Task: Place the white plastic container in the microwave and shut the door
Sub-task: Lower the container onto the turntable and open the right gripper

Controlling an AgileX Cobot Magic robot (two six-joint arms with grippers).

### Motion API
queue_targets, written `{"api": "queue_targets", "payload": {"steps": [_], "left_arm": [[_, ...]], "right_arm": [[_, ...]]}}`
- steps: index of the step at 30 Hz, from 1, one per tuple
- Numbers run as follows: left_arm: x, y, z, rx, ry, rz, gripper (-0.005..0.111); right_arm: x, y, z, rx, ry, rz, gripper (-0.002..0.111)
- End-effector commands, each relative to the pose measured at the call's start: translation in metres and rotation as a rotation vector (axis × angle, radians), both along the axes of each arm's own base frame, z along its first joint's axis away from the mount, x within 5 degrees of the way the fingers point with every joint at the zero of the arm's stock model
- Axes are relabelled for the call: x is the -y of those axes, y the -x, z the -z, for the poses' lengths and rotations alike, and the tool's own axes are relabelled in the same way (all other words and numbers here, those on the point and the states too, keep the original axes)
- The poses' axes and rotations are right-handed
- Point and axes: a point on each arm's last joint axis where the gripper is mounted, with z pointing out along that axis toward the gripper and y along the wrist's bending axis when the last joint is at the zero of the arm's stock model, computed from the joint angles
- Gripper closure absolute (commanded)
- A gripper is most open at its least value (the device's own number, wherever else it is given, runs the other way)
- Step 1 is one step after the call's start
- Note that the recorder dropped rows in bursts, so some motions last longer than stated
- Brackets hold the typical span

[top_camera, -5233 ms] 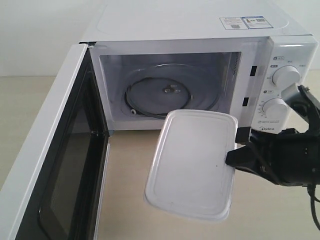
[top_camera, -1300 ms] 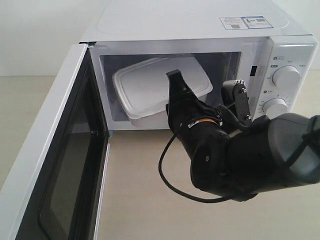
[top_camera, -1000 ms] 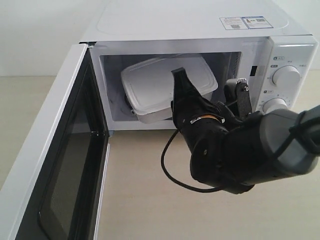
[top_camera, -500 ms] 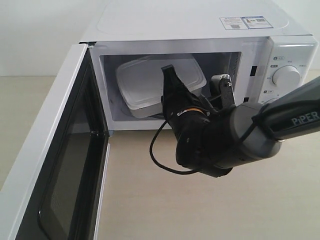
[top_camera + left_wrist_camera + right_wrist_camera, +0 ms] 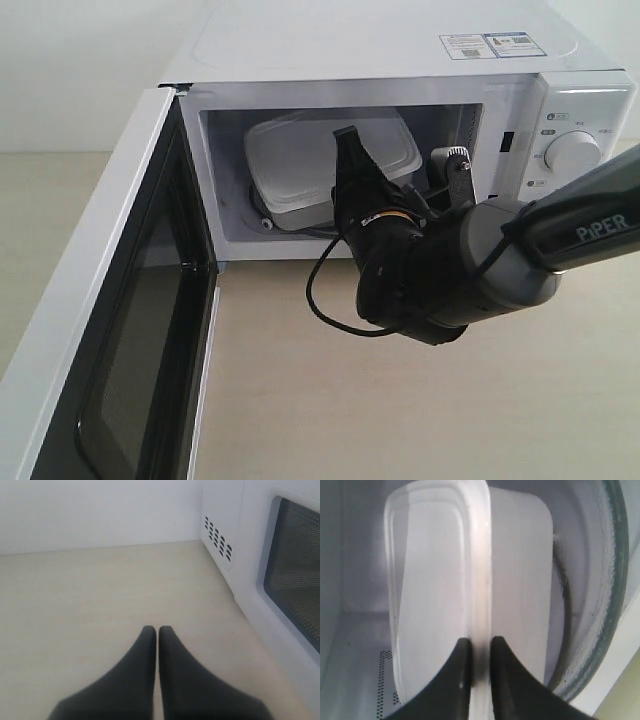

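The white plastic container [image 5: 300,165] is inside the microwave [image 5: 380,50] cavity, lid up and slightly tilted, over the glass turntable [image 5: 605,605]. My right gripper [image 5: 478,642] is shut on the rim of the white plastic container [image 5: 440,580] at its near edge. In the exterior view the right arm reaches into the cavity and its upper finger [image 5: 350,150] lies over the lid. The door [image 5: 130,330] stands wide open at the left. My left gripper [image 5: 157,630] is shut and empty, hovering over the table beside the door [image 5: 295,595].
Two round dials [image 5: 573,152] sit on the microwave's right panel, the lower one hidden by the arm. A black cable [image 5: 325,300] loops below the right wrist. The beige table [image 5: 300,420] stretches in front of the microwave.
The right gripper has carried the container from outside into the cavity. Over the last second the container has shifted slightly and settled lower and flatter on the turntable, with the arm a little further in.
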Motion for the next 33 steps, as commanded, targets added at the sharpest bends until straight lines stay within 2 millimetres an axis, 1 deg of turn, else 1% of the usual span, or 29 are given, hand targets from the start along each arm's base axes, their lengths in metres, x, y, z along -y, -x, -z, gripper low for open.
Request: {"api": "queue_targets", "payload": {"steps": [1, 2, 5, 7, 10, 12, 17, 21, 25, 27, 28, 29, 31, 33], "left_arm": [[0.0, 0.0, 0.001, -0.002, 0.006, -0.003, 0.103], [0.0, 0.0, 0.001, -0.002, 0.006, -0.003, 0.103], [0.0, 0.0, 0.001, -0.002, 0.006, -0.003, 0.103], [0.0, 0.0, 0.001, -0.002, 0.006, -0.003, 0.103], [0.0, 0.0, 0.001, -0.002, 0.006, -0.003, 0.103], [0.0, 0.0, 0.001, -0.002, 0.006, -0.003, 0.103], [0.0, 0.0, 0.001, -0.002, 0.006, -0.003, 0.103], [0.0, 0.0, 0.001, -0.002, 0.006, -0.003, 0.103], [0.0, 0.0, 0.001, -0.002, 0.006, -0.003, 0.103], [0.0, 0.0, 0.001, -0.002, 0.006, -0.003, 0.103], [0.0, 0.0, 0.001, -0.002, 0.006, -0.003, 0.103], [0.0, 0.0, 0.001, -0.002, 0.006, -0.003, 0.103], [0.0, 0.0, 0.001, -0.002, 0.006, -0.003, 0.103], [0.0, 0.0, 0.001, -0.002, 0.006, -0.003, 0.103]], "right_arm": [[0.001, -0.003, -0.006, 0.041, 0.031, -0.007, 0.094], [0.001, -0.003, -0.006, 0.041, 0.033, -0.008, 0.091], [0.0, -0.003, -0.006, 0.045, 0.038, -0.015, 0.07], [0.0, -0.003, -0.006, 0.046, 0.05, -0.019, 0.066], [0.0, -0.003, -0.006, 0.044, 0.053, -0.029, 0.066], [-0.003, -0.002, -0.004, 0.034, 0.067, -0.066, 0.066], [-0.016, 0.002, -0.007, 0.04, 0.159, -0.235, 0.066], [-0.011, 0.014, -0.008, 0.063, 0.316, -0.302, 0.066], [0.0, 0.029, -0.009, 0.088, 0.563, -0.398, 0.067], [0.003, 0.035, -0.01, 0.115, 0.723, -0.453, 0.067], [0.002, 0.036, -0.01, 0.137, 0.8, -0.491, 0.068], [0.001, 0.037, -0.01, 0.161, 0.903, -0.536, 0.072], [0.0, 0.038, -0.006, 0.173, 1.06, -0.606, 0.086], [0.0, 0.038, 0.0, 0.188, 1.168, -0.632, 0.106]]}}
